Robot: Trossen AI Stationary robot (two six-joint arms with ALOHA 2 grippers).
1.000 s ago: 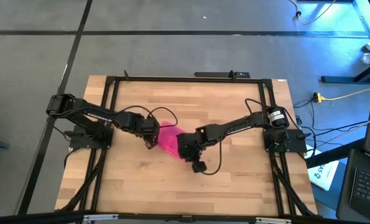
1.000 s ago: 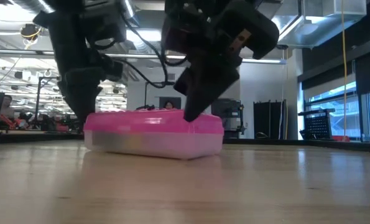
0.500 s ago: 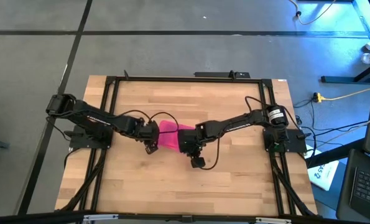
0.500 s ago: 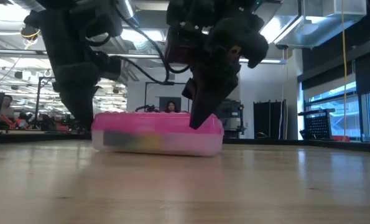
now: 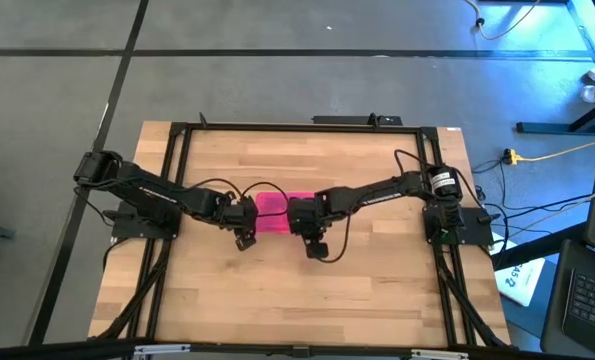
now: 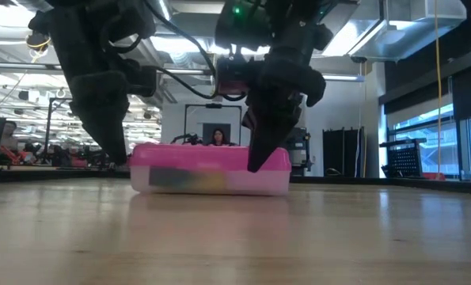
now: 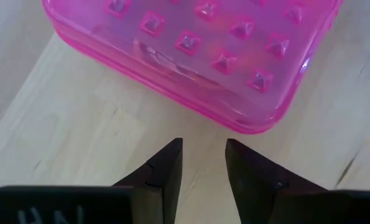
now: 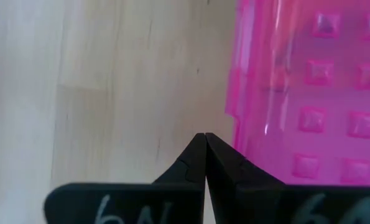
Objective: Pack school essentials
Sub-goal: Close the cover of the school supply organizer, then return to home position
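A box with a bright pink studded lid and a clear base rests flat on the wooden table, long side running left to right. Something yellow-green and dark shows through the base; the other school essentials cannot be made out. My left gripper stands just off the box's left end, fingers slightly open with nothing between them; a strip of wood shows between them and the box. My right gripper is shut at the box's near side. My right gripper's shut fingers point steeply down beside the box's near long side, toward its right end. The outer side of one finger lies along the lid's edge. The box stays flat on the table.
Black frame rails border the table on all sides, and cables loop off both arms. Bare wood lies on the near side and the far side of the box. A person sits in the room far behind.
The box has turned from slanting across the table to lying left to right, and has slid toward the far edge. My shut right gripper has gone toward the far edge with it and rolled. My left gripper has shifted a little toward the near edge at the box's left end.
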